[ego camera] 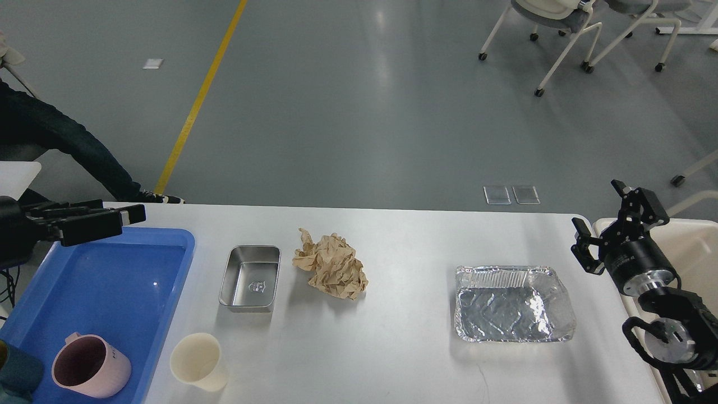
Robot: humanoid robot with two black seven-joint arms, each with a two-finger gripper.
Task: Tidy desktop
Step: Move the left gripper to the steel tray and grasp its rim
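Note:
The white desktop (404,348) holds a crumpled brown paper ball (332,267), a small steel tin (250,278), a cream paper cup (199,362) and an empty foil tray (513,303). A pink mug (90,373) lies in the blue tray (112,280) at the left. My left gripper (120,217) hovers over the blue tray's far-left corner, dark and side-on, with nothing seen in it. My right gripper (603,210) is open and empty above the table's right edge, right of the foil tray.
A cream bin (698,252) stands beyond the table's right edge, behind my right arm. A teal object (17,373) sits at the blue tray's near-left corner. A person's legs (61,146) are at the far left. Chairs (561,33) stand far back.

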